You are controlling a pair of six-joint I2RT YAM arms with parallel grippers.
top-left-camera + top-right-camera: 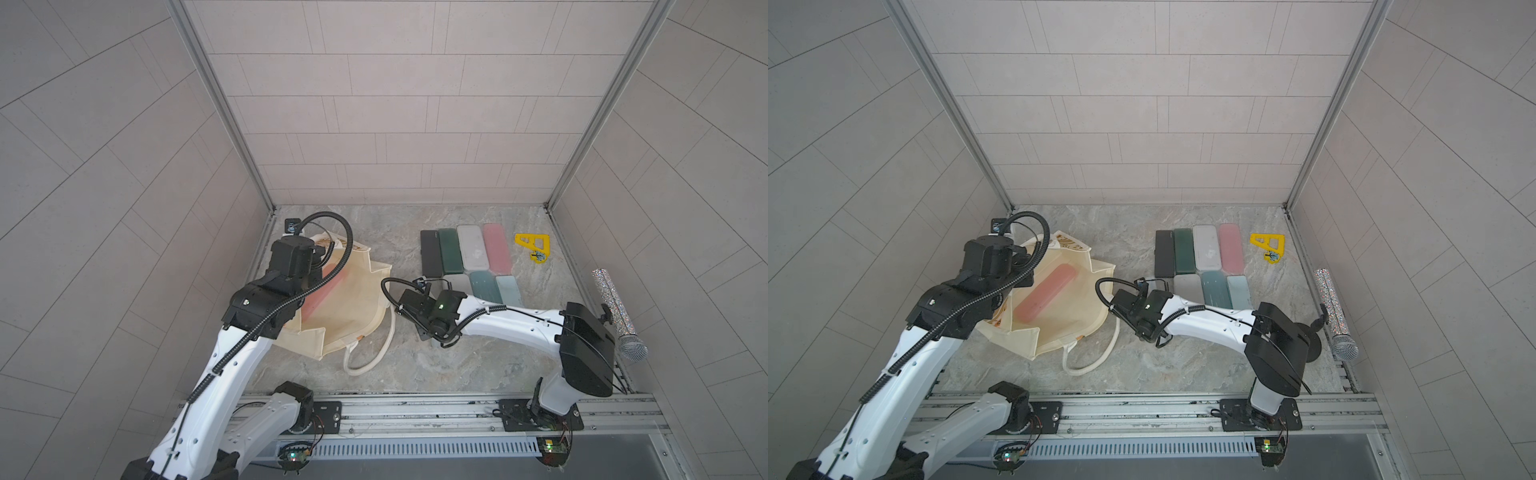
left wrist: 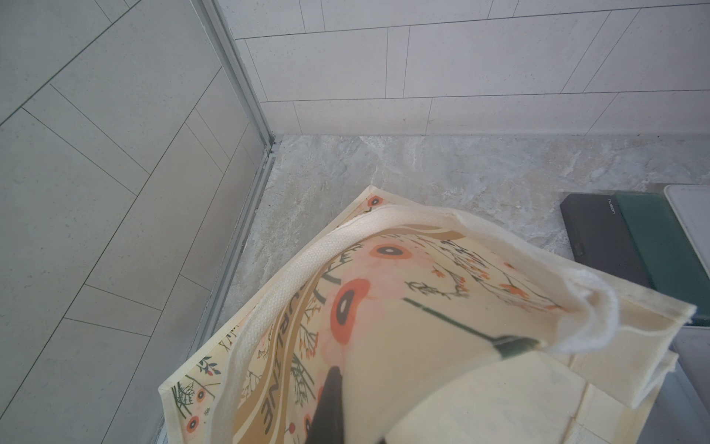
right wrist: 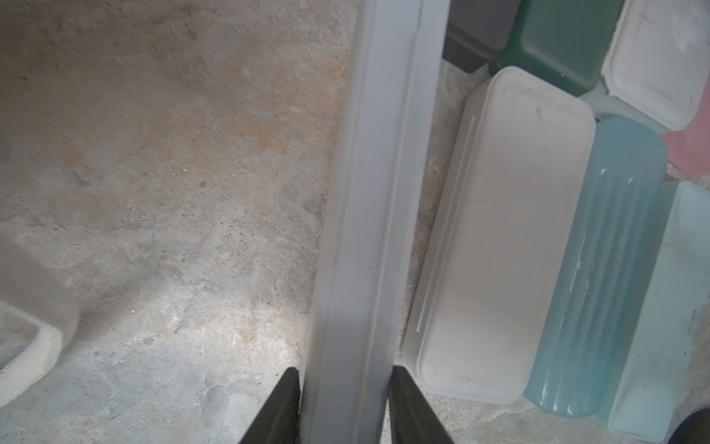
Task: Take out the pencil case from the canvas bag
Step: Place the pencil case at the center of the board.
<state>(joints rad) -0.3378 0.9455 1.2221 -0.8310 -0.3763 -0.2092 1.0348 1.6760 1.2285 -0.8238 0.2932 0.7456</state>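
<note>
At left on the grey marble-look table (image 1: 415, 374), lying with mouth wide open: cream canvas bag (image 1: 1071, 316) with orange-flower print and thick white rope handles. Inside it, flat on the cloth and slanted: long pink pencil case (image 1: 1045, 297). Pinched closed on the cloth of the bag's left side: left gripper (image 2: 345, 415), with only one dark finger (image 2: 329, 399) visible. Just right of the bag, low over the table: right gripper (image 3: 344, 369), clamped on a long frosted grey pencil case (image 3: 369, 192); touching the table or not, impossible to tell. Just beside, to the right: two rows of plastic cases (image 1: 469, 249), four far, three near. Further right: yellow plastic triangle (image 1: 533, 246) and glittery microphone (image 1: 619, 316)
</note>
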